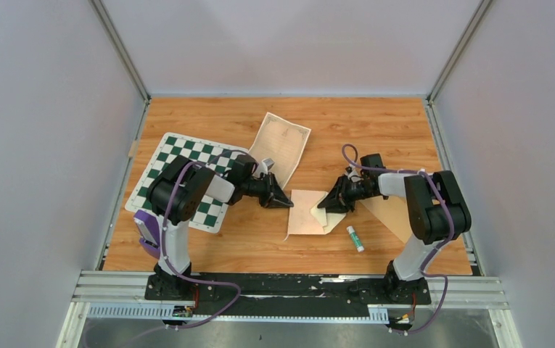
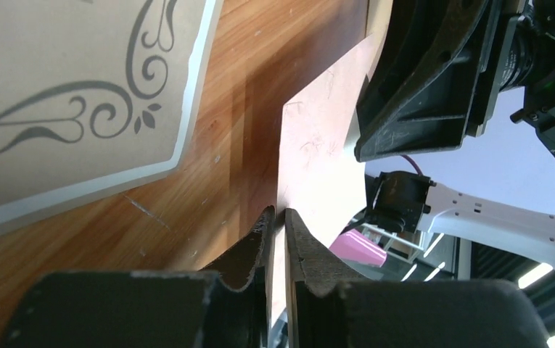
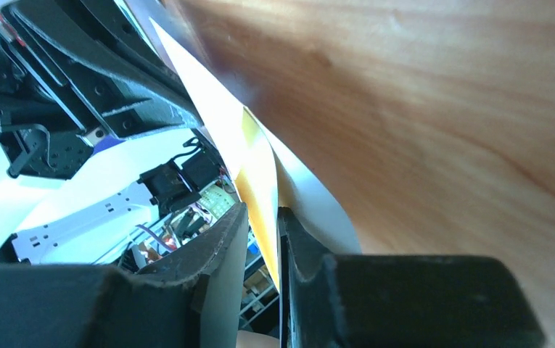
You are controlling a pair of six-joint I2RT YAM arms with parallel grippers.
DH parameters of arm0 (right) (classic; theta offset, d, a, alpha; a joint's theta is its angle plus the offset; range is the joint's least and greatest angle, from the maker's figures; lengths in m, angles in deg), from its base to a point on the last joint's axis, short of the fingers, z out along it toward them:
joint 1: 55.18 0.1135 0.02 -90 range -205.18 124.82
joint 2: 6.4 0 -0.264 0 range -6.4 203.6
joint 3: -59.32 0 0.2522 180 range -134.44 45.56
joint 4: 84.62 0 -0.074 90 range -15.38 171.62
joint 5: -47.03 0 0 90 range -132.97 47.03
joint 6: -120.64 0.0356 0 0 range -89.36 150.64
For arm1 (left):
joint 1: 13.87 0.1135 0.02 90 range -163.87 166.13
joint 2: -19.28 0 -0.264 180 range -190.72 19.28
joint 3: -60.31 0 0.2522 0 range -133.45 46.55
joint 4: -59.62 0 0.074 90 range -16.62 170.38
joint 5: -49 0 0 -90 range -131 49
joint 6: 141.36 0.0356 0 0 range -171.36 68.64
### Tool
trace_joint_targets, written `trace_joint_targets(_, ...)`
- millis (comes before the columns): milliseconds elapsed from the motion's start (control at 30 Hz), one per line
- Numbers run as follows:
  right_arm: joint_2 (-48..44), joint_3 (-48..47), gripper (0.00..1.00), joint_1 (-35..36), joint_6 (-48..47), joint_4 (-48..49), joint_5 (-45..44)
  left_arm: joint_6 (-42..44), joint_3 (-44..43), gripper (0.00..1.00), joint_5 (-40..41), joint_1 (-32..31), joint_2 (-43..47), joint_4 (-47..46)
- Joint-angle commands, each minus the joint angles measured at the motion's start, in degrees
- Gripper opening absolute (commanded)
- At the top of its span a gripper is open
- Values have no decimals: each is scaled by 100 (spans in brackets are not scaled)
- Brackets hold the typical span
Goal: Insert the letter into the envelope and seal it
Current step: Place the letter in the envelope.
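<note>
Pinching the envelope (image 1: 305,214) — left hand (image 2: 278,214); right hand (image 3: 262,212) straddles its opposite edge, grip unclear.

gap between left gripper (image 1: 289,204) and right gripper (image 1: 321,208) taken up by envelope (image 1: 305,215). ahead of left gripper, passage blocked by letter (image 1: 281,138); outboard, by chessboard mat (image 1: 165,156). glue stick (image 1: 355,238) set just behind right gripper. bare table (image 1: 376,123) left open ahead of it.

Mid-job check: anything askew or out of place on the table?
The letter lies skewed at the far side, apart from the envelope and not yet inside it. The glue stick lies on its side beside the envelope's right edge.
</note>
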Motion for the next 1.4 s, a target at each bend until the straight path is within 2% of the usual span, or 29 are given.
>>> trace_joint_targets(0, -379, -25, 22, 31, -437, -449, 87, -106, 71, 14, 53, 51, 7, -420)
trace_joint_targets(67, -392, -35, 21, 31, -478, -524, 50, -122, 101, 9, 76, 63, 45, -488)
trace_joint_targets(167, -339, -11, 13, 25, -527, -563, 43, -152, 139, 6, 84, 73, 59, -561)
trace_joint_targets(367, -211, 121, 0, 49, -331, -330, 227, -195, 167, 4, 54, 79, 57, -687)
trace_joint_targets(533, -179, 406, 0, 121, 308, 280, 533, -500, 263, 2, 145, 74, -13, -941)
trace_joint_targets(667, -198, 410, 0, 138, 451, 622, 356, -868, 307, 16, 36, 76, -199, -1563)
trace_joint_targets(733, -181, 387, 0, 141, 514, 782, 278, -955, 310, 19, -32, 54, -205, -1798)
trace_joint_targets(833, -157, 319, 0, 139, 578, 965, 162, -927, 326, 25, -49, 39, -140, -1755)
trace_joint_targets(933, -124, 201, 0, 139, 553, 967, -43, -488, 291, 51, 24, 88, 110, -875)
trace_joint_targets(1000, -104, 147, 0, 134, 548, 966, -178, -148, 289, 57, 119, 183, 323, -365)
trace_joint_targets(1033, -102, 146, 0, 131, 579, 974, -231, 135, 232, 63, 165, 235, 448, -149)
trace_joint_targets(1100, -86, 157, 0, 132, 689, 992, -283, 677, 3, 71, 313, 240, 577, 814)
trace_joint_targets(1167, -64, 175, 0, 141, 806, 1031, -343, 946, -186, 74, 349, 169, 574, 1594)
trace_joint_targets(1300, -13, 127, 0, 169, 1051, 1058, -541, 1091, -544, 85, 220, -97, 354, 2012)
trace_joint_targets(1367, 28, 114, 0, 209, 1115, 1122, -514, 1118, -663, 86, 163, -184, 244, 2040)
